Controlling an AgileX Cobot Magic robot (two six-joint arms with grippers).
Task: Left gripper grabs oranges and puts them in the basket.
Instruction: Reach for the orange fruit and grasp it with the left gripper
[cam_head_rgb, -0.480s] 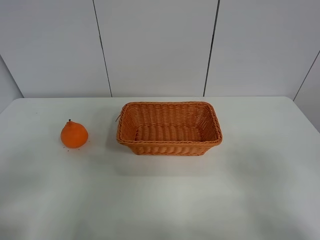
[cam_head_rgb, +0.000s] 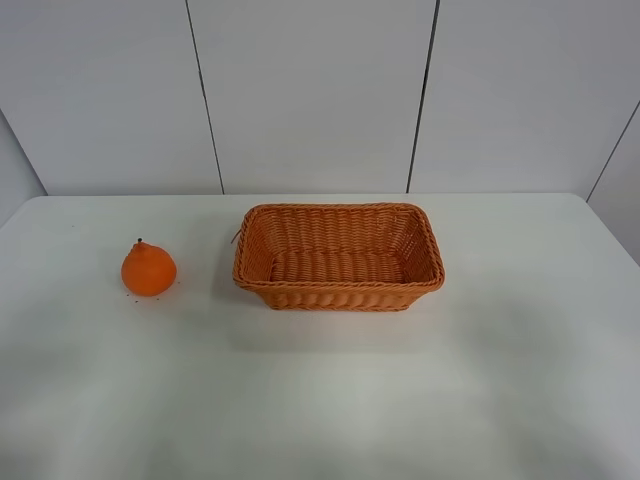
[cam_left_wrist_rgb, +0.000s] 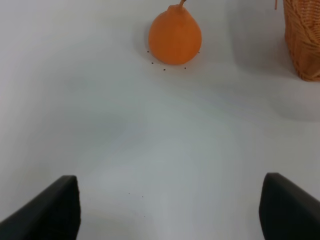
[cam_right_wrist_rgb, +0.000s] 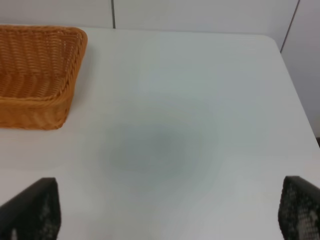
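The round, knobby-topped bright-orange fruit (cam_head_rgb: 148, 270) sits on the white bench (cam_head_rgb: 400, 400), left of the rectangular woven wicker basket (cam_head_rgb: 340, 290) and apart from it. The black left gripper (cam_left_wrist_rgb: 170, 210) hangs on the fruit's near side, fingers (cam_left_wrist_rgb: 50, 210) spread wide and empty. The right gripper (cam_right_wrist_rgb: 165, 212) seems likewise released. I judge this the reaching step: next, advance, straddle the fruit, then close.

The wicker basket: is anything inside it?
Nothing shows inside the rectangular orange-brown wicker basket: only its bare woven floor. The near wall hides a thin strip of that floor. The round orange fruit sits outside on the white table.
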